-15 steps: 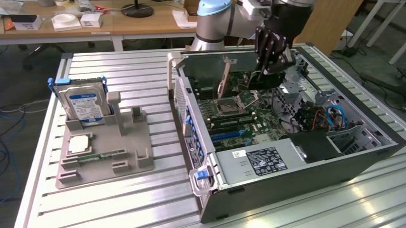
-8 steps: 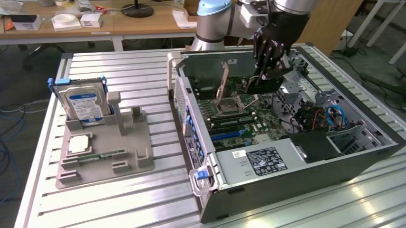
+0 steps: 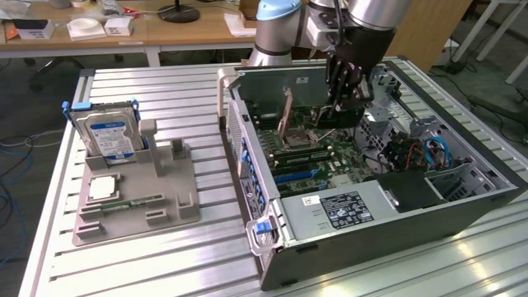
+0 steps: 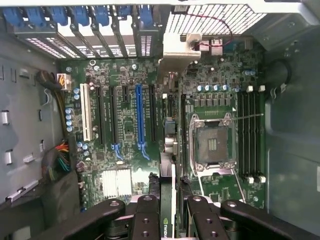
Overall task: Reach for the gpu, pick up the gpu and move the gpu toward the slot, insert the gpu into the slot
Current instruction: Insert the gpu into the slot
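Observation:
My gripper [image 4: 168, 216] is shut on the gpu [image 4: 170, 150], which the wrist view shows edge-on between the black fingers [image 4: 145, 217], its silver end bracket [image 4: 178, 50] pointing at the case's rear openings. The card hangs above the motherboard inside the open computer case [image 3: 387, 229]. The slot [image 4: 140, 117], a long bright-blue strip, lies bare on the board. The card's edge runs parallel to it but is offset toward the processor socket [image 4: 212, 145]. In the exterior view the gripper [image 3: 342, 102] stands over the board with the dark gpu [image 3: 337, 117] below it; the slot [image 3: 297, 175] lies lower on the board.
Black connector strips [image 4: 122, 112] and a white one [image 4: 86, 112] flank the slot. Memory slots [image 4: 250, 135] sit beyond the socket. Case walls enclose the board. On the exterior view's left, a grey fixture [image 3: 136, 192] holds a hard drive [image 3: 111, 133] and a memory stick [image 3: 132, 203].

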Robot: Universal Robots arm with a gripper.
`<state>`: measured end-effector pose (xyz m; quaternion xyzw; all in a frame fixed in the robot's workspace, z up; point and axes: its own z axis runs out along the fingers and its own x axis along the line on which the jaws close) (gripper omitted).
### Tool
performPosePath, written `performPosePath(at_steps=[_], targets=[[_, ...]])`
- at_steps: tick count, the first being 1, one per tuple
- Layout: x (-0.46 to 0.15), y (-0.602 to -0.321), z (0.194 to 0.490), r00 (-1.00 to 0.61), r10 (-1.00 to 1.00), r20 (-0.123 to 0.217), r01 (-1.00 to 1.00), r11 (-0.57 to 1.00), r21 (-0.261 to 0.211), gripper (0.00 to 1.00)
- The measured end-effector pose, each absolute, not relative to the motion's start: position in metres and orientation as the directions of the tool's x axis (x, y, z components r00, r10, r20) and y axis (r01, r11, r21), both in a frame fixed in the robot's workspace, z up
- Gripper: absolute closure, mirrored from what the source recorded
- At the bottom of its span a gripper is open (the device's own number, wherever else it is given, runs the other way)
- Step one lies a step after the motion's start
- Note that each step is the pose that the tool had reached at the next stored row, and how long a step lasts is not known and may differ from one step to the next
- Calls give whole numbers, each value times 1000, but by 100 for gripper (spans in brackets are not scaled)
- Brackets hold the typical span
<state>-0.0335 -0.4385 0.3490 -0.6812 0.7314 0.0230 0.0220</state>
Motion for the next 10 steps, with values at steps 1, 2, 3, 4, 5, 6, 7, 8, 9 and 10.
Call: performPosePath(at_steps=[1, 2, 3, 4, 5, 6, 7, 8, 9, 10], targets=[[-34, -439, 347, -74, -995, -63, -997, 74, 4, 74], [-34, -439, 345, -74, -995, -63, -997, 74, 4, 74], [-34, -439, 344, -75, -995, -64, -997, 74, 4, 74], [-34, -439, 342, -74, -995, -64, -997, 74, 4, 74], [-34, -440, 340, -74, -995, -63, -997, 74, 4, 74], [-34, -440, 338, -74, -995, -63, -997, 74, 4, 74], [-34, -440, 336, -74, -995, -64, -997, 74, 4, 74], [-34, -440, 334, -74, -995, -64, -997, 74, 4, 74], [-34, -440, 333, -75, -995, -63, -997, 74, 5, 74], [-34, -440, 331, -75, -995, -63, -997, 75, 6, 74]])
